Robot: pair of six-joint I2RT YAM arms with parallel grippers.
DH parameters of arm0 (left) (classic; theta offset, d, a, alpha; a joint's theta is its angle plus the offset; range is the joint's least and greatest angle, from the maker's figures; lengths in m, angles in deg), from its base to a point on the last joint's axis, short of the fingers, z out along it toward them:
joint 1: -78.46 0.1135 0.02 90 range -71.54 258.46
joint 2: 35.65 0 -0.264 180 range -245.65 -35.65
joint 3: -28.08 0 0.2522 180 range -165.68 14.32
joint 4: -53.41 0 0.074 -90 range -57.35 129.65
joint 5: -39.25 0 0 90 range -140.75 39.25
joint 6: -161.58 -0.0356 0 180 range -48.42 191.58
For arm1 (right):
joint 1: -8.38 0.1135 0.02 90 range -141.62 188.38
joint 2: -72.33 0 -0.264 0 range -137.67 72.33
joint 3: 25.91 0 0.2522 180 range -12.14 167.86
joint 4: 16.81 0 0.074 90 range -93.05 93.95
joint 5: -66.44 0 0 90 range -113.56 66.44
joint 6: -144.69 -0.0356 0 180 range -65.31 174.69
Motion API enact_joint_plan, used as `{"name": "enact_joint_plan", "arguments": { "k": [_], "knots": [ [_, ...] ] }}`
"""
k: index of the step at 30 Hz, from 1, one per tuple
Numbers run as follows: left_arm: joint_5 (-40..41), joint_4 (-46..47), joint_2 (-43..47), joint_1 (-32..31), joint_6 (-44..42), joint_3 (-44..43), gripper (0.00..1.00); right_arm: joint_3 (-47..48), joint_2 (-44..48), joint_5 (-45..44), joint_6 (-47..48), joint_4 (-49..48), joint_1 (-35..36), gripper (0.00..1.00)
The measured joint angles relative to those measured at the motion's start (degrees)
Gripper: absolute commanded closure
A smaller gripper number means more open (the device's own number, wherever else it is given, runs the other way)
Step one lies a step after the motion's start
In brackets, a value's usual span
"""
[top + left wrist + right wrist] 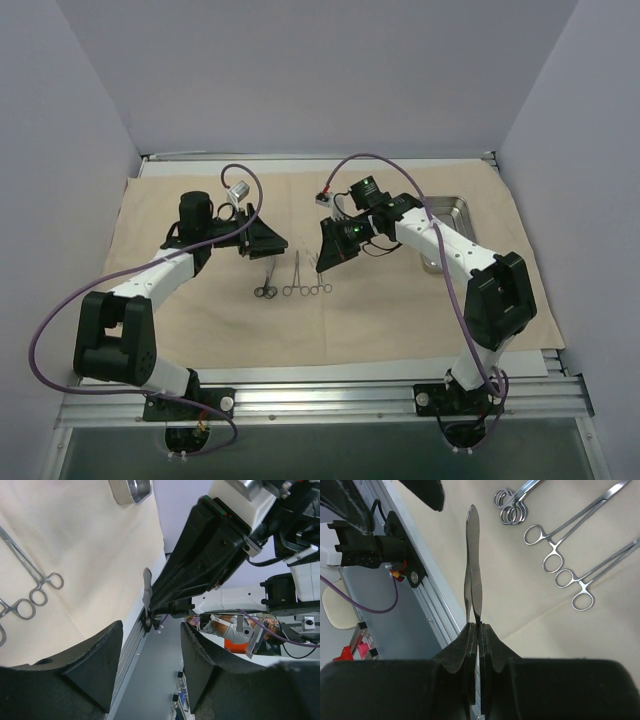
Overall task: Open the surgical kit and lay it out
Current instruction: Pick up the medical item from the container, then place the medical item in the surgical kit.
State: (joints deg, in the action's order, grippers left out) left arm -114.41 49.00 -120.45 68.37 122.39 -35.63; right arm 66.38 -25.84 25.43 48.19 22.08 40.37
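Note:
The beige cloth wrap [200, 320] lies spread open on the table. The steel tray [455, 207] sits on it at the right and also shows in the left wrist view [131, 489]. Scissors [266, 281] and two ring-handled forceps [296, 276] lie side by side at the centre. My right gripper [332, 250] hovers just right of them, shut on the tweezers [472, 565], which stick out from its fingertips [470, 640]. My left gripper [266, 240] is open and empty above the scissors, facing the right gripper [200, 565].
In the right wrist view the scissors [512, 505] and forceps [555, 545] lie on the cloth to the upper right. The table's aluminium front rail [330, 395] runs along the near edge. Purple cables loop off both arms.

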Motion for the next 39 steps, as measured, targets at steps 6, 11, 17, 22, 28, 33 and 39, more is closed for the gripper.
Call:
{"name": "enact_joint_plan", "arguments": {
  "k": [6, 11, 17, 22, 28, 33, 39],
  "knots": [
    [2.1, -4.6, -0.2, -1.2, -1.0, -1.0, 0.41, 0.7, -0.8, -0.2, 0.2, -0.2, 3.0, 1.0],
    [4.8, -10.1, -1.1, -1.9, -2.9, -2.8, 0.41, 1.1, -1.7, -0.9, 0.2, -0.3, 4.6, 1.0],
    [7.1, -14.9, -2.0, -2.2, -4.7, -3.7, 0.42, 1.1, -1.8, -2.2, 0.2, -0.3, 4.9, 1.0],
    [8.5, -19.1, -3.4, -2.5, -5.7, -5.3, 0.42, 1.4, -1.8, -3.9, 0.2, -0.2, 5.4, 1.0],
    [9.5, -23.5, -4.6, -2.6, -6.0, -7.8, 0.42, 3.6, -2.1, -6.7, 0.4, 1.3, 6.7, 1.0],
    [10.1, -24.7, -4.9, -2.9, -6.0, -9.5, 0.42, 6.2, -3.5, -8.4, 0.6, 2.3, 7.4, 1.0],
    [11.0, -26.3, -5.3, -3.8, -6.1, -10.1, 0.46, 7.7, -4.3, -9.8, 0.7, 3.4, 7.9, 1.0]
  ]
}}
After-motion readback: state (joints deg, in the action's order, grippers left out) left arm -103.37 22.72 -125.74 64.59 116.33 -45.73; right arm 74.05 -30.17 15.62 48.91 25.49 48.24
